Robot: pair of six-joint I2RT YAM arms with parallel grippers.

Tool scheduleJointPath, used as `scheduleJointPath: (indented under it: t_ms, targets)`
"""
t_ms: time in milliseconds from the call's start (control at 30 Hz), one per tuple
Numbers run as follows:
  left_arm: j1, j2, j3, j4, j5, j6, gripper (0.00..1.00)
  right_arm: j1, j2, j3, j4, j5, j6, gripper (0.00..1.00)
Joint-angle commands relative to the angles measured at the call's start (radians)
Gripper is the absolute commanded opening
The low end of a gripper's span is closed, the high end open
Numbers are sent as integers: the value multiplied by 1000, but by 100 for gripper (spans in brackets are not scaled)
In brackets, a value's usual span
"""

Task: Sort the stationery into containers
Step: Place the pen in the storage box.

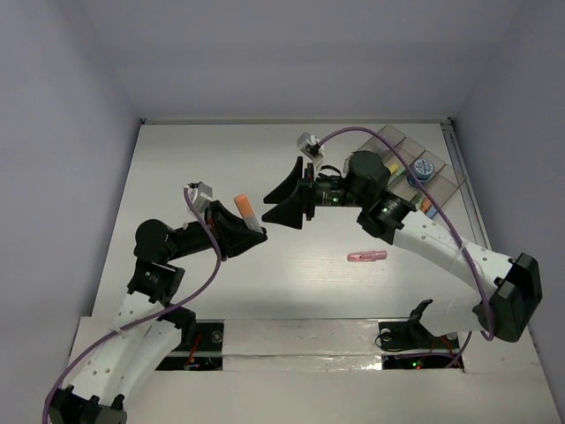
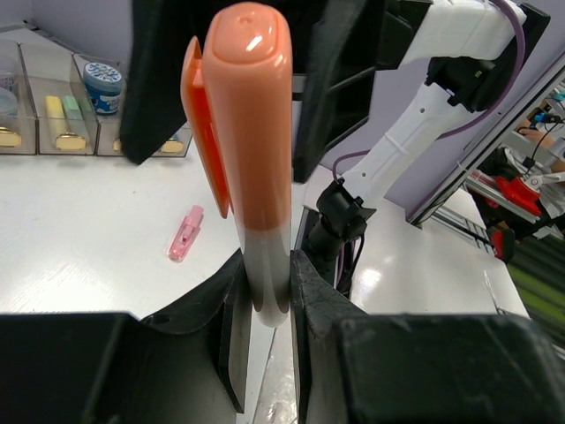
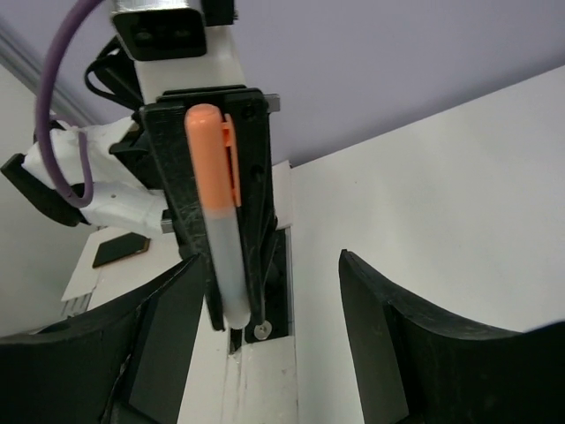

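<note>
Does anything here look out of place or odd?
One pink stationery piece lies alone on the table, well apart from the containers at the far right. Also unusual: the left end effector holds an orange-capped marker upright above the table, facing the open right end effector.

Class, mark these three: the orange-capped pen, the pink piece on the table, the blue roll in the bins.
orange-capped pen [image 2: 250,132]: left wrist view, middle of its cap.
pink piece [image 1: 366,256]: top external view, its middle.
blue roll [image 2: 104,87]: left wrist view, its middle.
</note>
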Motion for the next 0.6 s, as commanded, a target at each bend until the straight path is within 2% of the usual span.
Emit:
scheduleJointPath:
  t_ms: [0,233,433,500,567]
  targets:
    - [-2,5,4,62,-6,-5,0,-2,-72,-20,69,20,-26,67]
    - [-2,20,4,62,-3,-8,0,-2,14,32,82,-117,20,67]
    - [-2,29,7,47,-4,2,0,-2,107,72,181,-224,126,67]
    - [-2,34,7,44,-4,4,0,-2,129,75,232,-241,150,60]
    - [-2,37,8,42,-3,4,0,7,137,80,252,-246,163,50]
